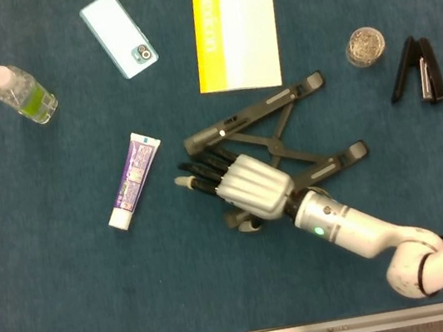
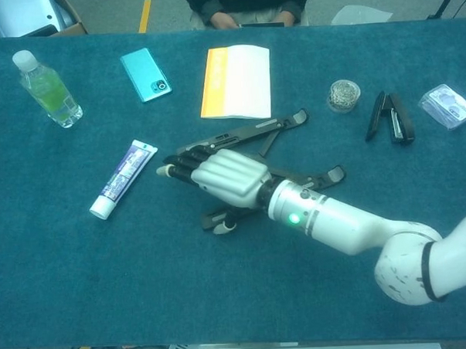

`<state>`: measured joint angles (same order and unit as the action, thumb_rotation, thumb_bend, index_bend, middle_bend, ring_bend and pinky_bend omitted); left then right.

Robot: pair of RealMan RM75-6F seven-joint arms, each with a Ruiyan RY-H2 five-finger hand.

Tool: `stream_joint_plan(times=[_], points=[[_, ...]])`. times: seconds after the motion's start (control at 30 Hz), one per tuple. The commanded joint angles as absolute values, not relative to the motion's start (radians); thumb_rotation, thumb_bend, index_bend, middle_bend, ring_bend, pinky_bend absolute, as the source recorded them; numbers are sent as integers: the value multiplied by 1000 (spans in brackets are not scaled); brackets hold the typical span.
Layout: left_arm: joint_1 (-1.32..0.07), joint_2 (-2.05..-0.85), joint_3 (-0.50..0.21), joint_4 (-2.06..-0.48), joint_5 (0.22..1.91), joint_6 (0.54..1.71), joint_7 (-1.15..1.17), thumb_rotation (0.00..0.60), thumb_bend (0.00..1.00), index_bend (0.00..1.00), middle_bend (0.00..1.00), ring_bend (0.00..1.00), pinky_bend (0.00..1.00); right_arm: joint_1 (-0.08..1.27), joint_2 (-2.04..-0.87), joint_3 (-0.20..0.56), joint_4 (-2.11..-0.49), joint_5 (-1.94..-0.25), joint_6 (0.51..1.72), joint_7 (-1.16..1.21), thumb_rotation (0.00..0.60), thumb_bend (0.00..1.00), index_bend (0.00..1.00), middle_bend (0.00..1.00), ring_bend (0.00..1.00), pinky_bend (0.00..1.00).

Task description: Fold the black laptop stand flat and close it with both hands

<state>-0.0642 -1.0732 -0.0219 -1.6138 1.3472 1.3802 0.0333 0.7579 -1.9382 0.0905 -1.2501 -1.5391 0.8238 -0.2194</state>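
Observation:
The black laptop stand [image 1: 255, 114] lies on the blue cloth at centre, its two long rails roughly parallel and joined by cross struts; the chest view shows its far rail [image 2: 246, 131] too. My right hand [image 1: 245, 183] lies palm down over the left part of the stand, between the rails and across the near one. Its dark fingers [image 1: 202, 173] are stretched out flat toward the left, and the thumb tip shows by the near rail's left end. In the chest view the same right hand [image 2: 221, 173] hides part of the near rail. My left hand is in neither view.
Around the stand lie a toothpaste tube [image 1: 133, 180], a yellow and white booklet [image 1: 236, 35], a phone [image 1: 119, 35], a bottle [image 1: 23, 94], a small jar [image 1: 364, 46], a black stapler [image 1: 417, 70] and a clear card pack [image 2: 446, 106].

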Motion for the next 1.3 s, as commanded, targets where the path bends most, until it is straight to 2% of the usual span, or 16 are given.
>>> stream_joint_plan(times=[0.03,0.4,0.9,1.3], points=[[-59,-1067,-24,-1611,1345,1387,27,600,324,93,135,90,145,766,-1941,100,-1241,-1533,831,-229,600,0,0,0,0,39],[-53,-1069,-22,-1612,1343,1386,29,600,325,74,127,78,144,798,-2001,128,-1147,-1478,812,-232,600,0,0,0,0,39],[-62,-1062,-31,-1609,1344,1373,27,600,324,67,126,77,144,910,-2133,241,-967,-1409,788,-230,600,0,0,0,0,39],[-72,-1064,-27,-1616,1358,1361,30,600,324,66,126,77,144,875,-2023,228,-1094,-1364,801,-222,600,0,0,0,0,39]])
